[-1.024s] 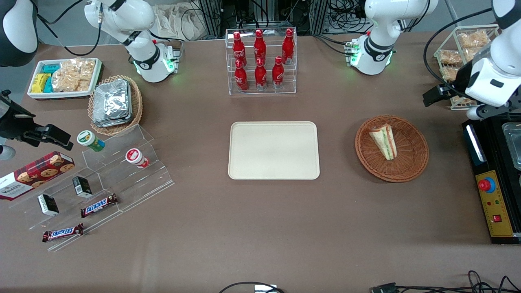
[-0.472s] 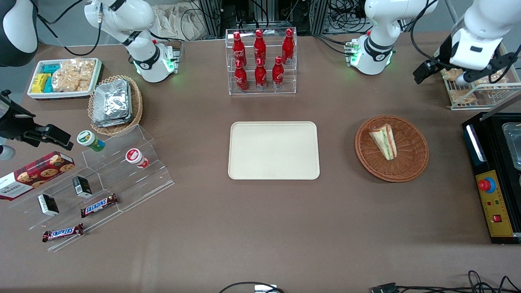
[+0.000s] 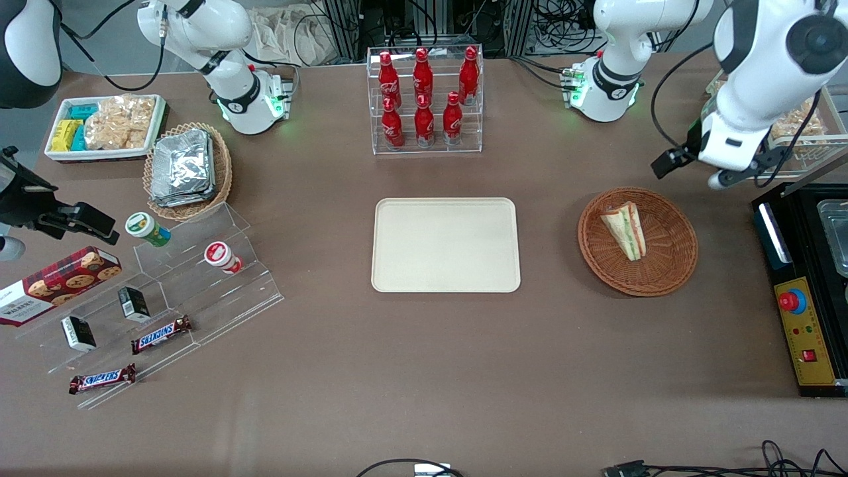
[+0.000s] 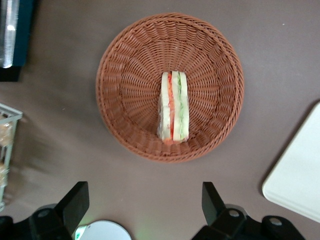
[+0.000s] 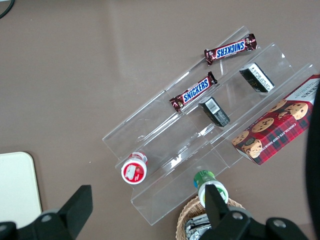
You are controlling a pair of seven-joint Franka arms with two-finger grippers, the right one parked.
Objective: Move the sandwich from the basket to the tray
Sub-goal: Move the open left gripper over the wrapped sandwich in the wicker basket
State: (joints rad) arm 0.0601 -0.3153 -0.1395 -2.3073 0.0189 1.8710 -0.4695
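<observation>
The sandwich (image 3: 625, 229), a white bread wedge with green and orange filling, lies in the round reddish-brown basket (image 3: 682, 255). In the left wrist view the sandwich (image 4: 173, 112) rests on edge near the middle of the basket (image 4: 107, 85). The left arm's gripper (image 3: 727, 175) hovers above the table just outside the basket's rim, farther from the front camera than the basket. Its black fingers (image 4: 75, 201) stand wide open around bare table, the gripper (image 4: 144, 201) holding nothing. The cream tray (image 3: 445, 245) lies flat mid-table, and its corner (image 4: 300, 180) shows beside the basket.
A black control box with a red button (image 3: 801, 291) sits at the working arm's end beside the basket. A wire rack of snack packets (image 3: 795, 126) stands close to the arm. A clear rack of red bottles (image 3: 424, 99) stands farther back than the tray.
The left arm has swung in from the wire rack at the table's end and come down, so its gripper now hangs close to the basket. The sandwich has not moved.
</observation>
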